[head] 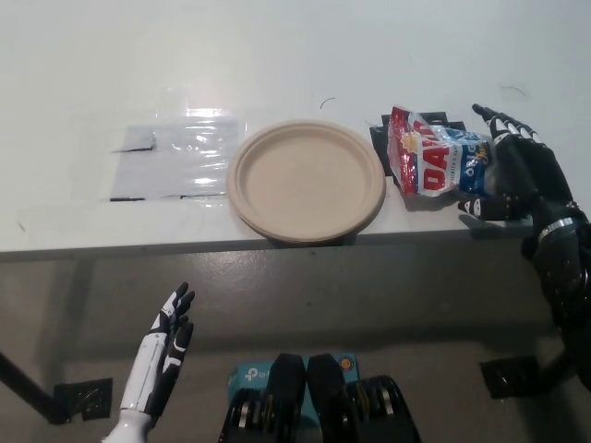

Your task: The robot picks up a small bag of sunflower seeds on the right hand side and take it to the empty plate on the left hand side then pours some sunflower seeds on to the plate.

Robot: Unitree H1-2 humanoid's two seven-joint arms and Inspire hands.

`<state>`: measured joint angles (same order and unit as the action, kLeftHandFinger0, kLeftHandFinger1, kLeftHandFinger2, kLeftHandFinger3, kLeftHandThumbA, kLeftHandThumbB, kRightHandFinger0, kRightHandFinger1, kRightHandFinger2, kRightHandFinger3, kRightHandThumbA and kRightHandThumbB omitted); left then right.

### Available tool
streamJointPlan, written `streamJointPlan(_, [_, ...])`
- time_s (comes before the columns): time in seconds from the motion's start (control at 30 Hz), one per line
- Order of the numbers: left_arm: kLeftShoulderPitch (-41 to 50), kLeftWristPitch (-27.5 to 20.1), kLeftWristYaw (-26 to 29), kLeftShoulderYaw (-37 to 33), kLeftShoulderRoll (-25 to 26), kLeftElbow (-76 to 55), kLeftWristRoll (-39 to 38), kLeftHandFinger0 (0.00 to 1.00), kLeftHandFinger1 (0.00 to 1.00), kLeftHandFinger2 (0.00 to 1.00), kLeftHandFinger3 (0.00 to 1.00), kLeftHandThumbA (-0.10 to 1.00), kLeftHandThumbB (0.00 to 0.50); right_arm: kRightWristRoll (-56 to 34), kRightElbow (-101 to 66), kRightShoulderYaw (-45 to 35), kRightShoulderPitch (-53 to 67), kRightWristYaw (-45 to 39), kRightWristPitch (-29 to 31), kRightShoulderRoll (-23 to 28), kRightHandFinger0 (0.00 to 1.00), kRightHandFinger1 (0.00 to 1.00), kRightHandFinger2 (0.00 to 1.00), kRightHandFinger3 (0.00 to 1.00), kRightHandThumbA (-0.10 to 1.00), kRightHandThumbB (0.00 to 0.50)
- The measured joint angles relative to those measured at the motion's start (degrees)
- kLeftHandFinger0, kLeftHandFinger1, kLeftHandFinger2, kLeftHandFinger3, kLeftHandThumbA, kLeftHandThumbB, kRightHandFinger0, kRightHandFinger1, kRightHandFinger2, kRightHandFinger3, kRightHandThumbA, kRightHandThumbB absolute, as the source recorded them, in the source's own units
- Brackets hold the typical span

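Note:
The small bag of sunflower seeds (432,162), red, white and blue, lies on the white table right of the plate. The tan paper plate (306,179) sits empty near the table's front edge. My black right hand (519,173) is at the bag's right end, fingers spread around its blue edge, touching or nearly touching it; the bag still rests flat. Below the table's edge at lower left, my white left hand (160,358) rests with its fingers straight and apart, holding nothing.
A clear plastic sheet (175,161) lies taped on the table left of the plate. Black tape marks (378,129) show under the bag. The table's front edge (138,251) runs across the middle; a black floor marker (83,399) sits at lower left.

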<state>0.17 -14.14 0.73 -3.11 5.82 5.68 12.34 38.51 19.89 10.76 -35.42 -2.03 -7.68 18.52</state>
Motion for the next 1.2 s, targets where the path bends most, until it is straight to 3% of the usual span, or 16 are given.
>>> streamJointPlan(0.2, [0.2,-0.2,0.0,0.0,0.0,0.1,-0.1,1.0,1.0,1.0,1.0,1.0,0.175,0.0,2.4,0.3,-0.9,0.1,0.0,0.0,1.0,1.0,1.0,1.0,0.95,0.5])
streamJointPlan(1.07, [0.5,-0.2,0.0,0.0,0.0,0.1,-0.8,1.0,1.0,1.0,1.0,1.0,0.169,0.5,12.2,4.2,-4.6,1.9,0.0,0.0,1.0,1.0,1.0,1.0,0.99,0.5])
streamJointPlan(1.13, [0.5,-0.2,0.0,0.0,0.0,0.1,-0.8,1.0,1.0,1.0,1.0,1.0,0.179,0.8,13.7,4.8,-5.3,2.5,0.1,0.0,1.0,1.0,1.0,1.0,0.97,0.5])
streamJointPlan(1.2, [0.5,-0.2,0.0,0.0,0.0,0.1,-0.8,1.0,1.0,1.0,1.0,1.0,0.181,1.1,15.6,5.5,-6.1,3.7,0.5,-0.1,1.0,1.0,1.0,1.0,0.85,0.5])
